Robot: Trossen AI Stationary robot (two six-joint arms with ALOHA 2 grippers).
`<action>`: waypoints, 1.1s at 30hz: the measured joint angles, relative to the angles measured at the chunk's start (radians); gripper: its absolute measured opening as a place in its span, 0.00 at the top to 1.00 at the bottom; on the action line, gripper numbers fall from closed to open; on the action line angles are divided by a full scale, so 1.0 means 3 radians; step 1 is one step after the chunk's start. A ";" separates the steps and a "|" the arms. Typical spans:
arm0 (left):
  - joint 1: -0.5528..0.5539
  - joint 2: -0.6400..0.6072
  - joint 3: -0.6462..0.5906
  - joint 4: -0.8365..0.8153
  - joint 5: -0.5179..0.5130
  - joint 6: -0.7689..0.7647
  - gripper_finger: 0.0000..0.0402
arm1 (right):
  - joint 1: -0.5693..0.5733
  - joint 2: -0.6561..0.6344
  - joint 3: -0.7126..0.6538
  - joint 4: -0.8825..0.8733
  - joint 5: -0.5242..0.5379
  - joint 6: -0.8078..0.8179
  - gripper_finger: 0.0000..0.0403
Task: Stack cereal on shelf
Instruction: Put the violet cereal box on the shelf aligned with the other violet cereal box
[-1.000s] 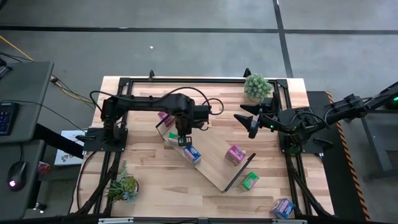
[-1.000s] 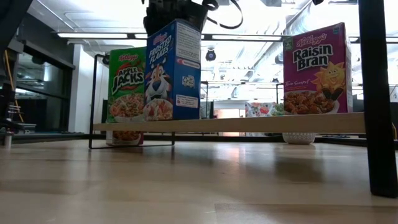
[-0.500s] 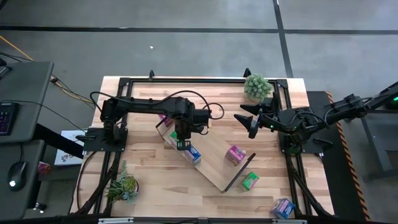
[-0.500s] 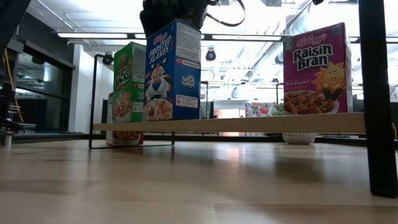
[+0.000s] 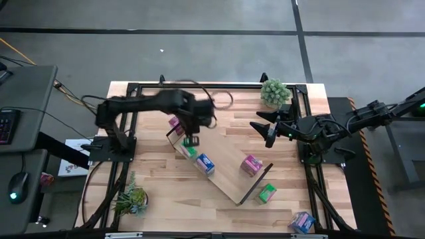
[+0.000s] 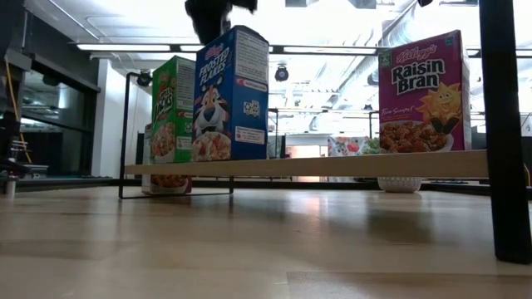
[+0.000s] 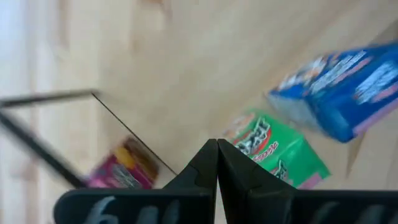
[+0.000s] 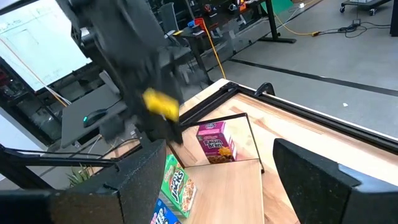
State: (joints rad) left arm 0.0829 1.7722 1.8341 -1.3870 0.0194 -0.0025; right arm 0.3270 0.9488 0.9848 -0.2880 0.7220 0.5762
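The shelf (image 5: 226, 174), a long light-wood board on black wire ends, lies slantwise on the table. On it stand a green cereal box (image 5: 188, 151), a blue one (image 5: 205, 163) and a pink one (image 5: 251, 164); the low view shows them upright as green (image 6: 173, 108), blue (image 6: 231, 95) and pink (image 6: 422, 91). My left gripper (image 5: 191, 141) hangs shut just above the green box (image 7: 280, 155), touching nothing. My right gripper (image 5: 269, 129) waits open by the table's right side. Three more boxes rest on the table: pink (image 5: 175, 124), green (image 5: 267, 192) and blue (image 5: 302, 222).
A potted plant (image 5: 274, 93) stands at the far right corner and another (image 5: 131, 198) near the left front. A black frame (image 5: 199, 85) runs round the tabletop. A dark post (image 6: 503, 124) blocks the right of the low view. Bare wood lies between the shelf and the near edge.
The green box on the shelf turned about its upright axis, from front-on to edge-on in the low view, and has stood still since. My left gripper then rose and drew back from it toward the table's far left; the arm shows motion blur.
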 joint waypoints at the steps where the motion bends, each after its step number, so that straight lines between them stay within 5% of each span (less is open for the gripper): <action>1: 0.0030 -0.0113 -0.0003 0.0084 -0.0006 0.0019 1.00 | -0.0001 0.0001 0.0000 0.0001 0.0000 0.0001 0.28; 8: 0.0200 -0.1092 -0.0397 0.1376 -0.0024 0.0020 1.00 | 0.0000 0.0001 0.0000 0.0007 0.0001 0.0083 0.28; 16: 0.0250 -0.2383 -0.1806 0.3026 -0.0376 -0.0298 1.00 | 0.0000 0.0001 0.0000 0.0024 0.0063 0.0088 0.28; 21: 0.0250 -0.2973 -0.2600 0.3597 -0.0681 -0.0566 1.00 | 0.0000 0.0001 0.0000 0.0026 0.0093 0.0088 0.28; 27: 0.0306 -0.3139 -0.2824 0.3422 -0.1069 -0.0768 0.98 | 0.0001 0.0001 0.0000 0.0027 0.0122 0.0097 0.28; 33: 0.0763 -0.2795 -0.2517 0.2385 -0.0761 -0.0924 0.77 | 0.0001 0.0001 0.0000 0.0029 0.0163 0.0097 0.28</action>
State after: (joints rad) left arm 0.3118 0.9336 1.0789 -0.6714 -0.2088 -0.2797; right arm 0.3271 0.9489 0.9848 -0.2795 0.7708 0.6052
